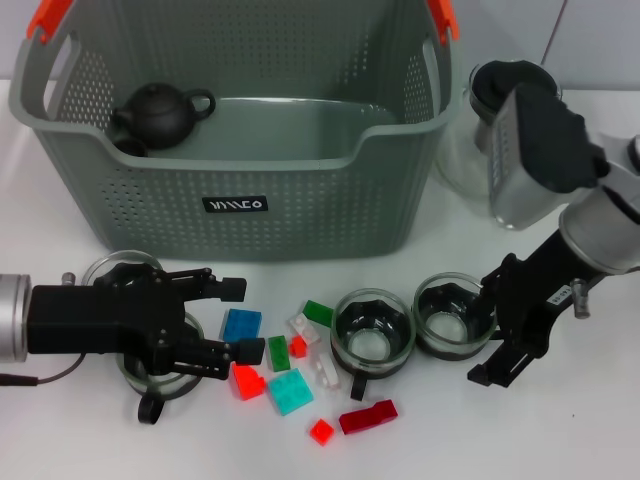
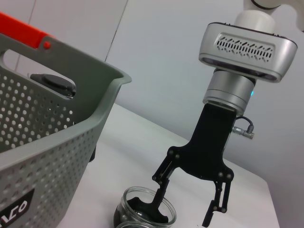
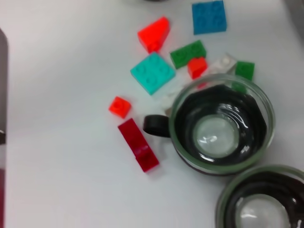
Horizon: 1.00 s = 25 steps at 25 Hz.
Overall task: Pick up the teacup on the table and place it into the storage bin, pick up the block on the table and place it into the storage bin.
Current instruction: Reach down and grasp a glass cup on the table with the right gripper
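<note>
Far left above the table [image 1: 60, 440]: left gripper [image 1: 238, 320] held well up and level, pointing rightward, jaws spread wide and holding nothing. Upper finger reaching toward the blue block [image 1: 241, 325], lower finger tip above and near the orange-red block [image 1: 247, 381]. Two glass teacups beneath and behind that arm, one [image 1: 120, 268] peeking out behind it, the other [image 1: 158, 380] under it with its black handle sticking out toward the front.

Behind all this, the storage bin [image 1: 250, 190], big and grey, orange clips on the handles, black label on the front wall. Inside, at the left end, a dark teapot [image 1: 160, 112].

Centre of the table, a scatter of blocks: a green one [image 1: 278, 353], a teal square [image 1: 290, 391], a small red one [image 1: 298, 346], white pieces [image 1: 318, 362], another green [image 1: 318, 313], a tiny orange-red block [image 1: 322, 431], a long dark-red brick [image 1: 368, 416].

Just right of those, a teacup [image 1: 372, 342] with black liner, upright on the table, handle pointing forward. Beside it, nearly touching, a second teacup [image 1: 452, 317].

Right gripper [image 1: 495, 325] hanging down at that second cup's right rim, jaws open wide, one finger dipping over the rim in the left wrist view, nothing grasped. Behind the right arm, a clear glass pitcher [image 1: 470, 130] beside the bin.
</note>
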{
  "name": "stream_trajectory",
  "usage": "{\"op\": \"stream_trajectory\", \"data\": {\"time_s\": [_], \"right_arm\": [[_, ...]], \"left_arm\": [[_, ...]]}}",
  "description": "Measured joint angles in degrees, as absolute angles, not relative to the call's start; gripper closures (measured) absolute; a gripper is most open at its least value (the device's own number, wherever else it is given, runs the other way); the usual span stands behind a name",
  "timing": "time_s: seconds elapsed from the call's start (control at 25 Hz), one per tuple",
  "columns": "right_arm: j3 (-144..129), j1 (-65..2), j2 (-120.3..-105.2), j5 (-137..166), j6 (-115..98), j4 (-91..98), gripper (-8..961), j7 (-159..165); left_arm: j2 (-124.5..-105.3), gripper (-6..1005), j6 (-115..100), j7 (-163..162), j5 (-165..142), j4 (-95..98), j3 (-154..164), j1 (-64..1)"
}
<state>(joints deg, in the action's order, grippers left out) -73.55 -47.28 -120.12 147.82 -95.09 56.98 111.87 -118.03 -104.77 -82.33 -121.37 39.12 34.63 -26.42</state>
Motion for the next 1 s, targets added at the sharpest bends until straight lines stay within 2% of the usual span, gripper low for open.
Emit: {"op": "stream_trajectory", "data": {"time_s": [0.6, 0.84, 1.0], "right_arm": [[-83.7, -47.2, -120.77, 148.4, -87.1, 56.5, 69, 114.4], [-86.3, -46.9, -120.82, 147.7, -85.2, 56.7, 129, 115.0], [-87.0, -46.7, -120.79, 147.4, -84.8, 57.1, 207, 114.8]], "left_arm": [[-118.04, 48, -104.2, -81.0, -121.4, 38.4, 34.6, -26.5], [-118.04, 48, -103.8, -81.0, -121.4, 38.3, 34.6, -26.5], [-118.04, 48, -103.8, -80.9, -121.4, 38.3, 34.6, -26.5]]}}
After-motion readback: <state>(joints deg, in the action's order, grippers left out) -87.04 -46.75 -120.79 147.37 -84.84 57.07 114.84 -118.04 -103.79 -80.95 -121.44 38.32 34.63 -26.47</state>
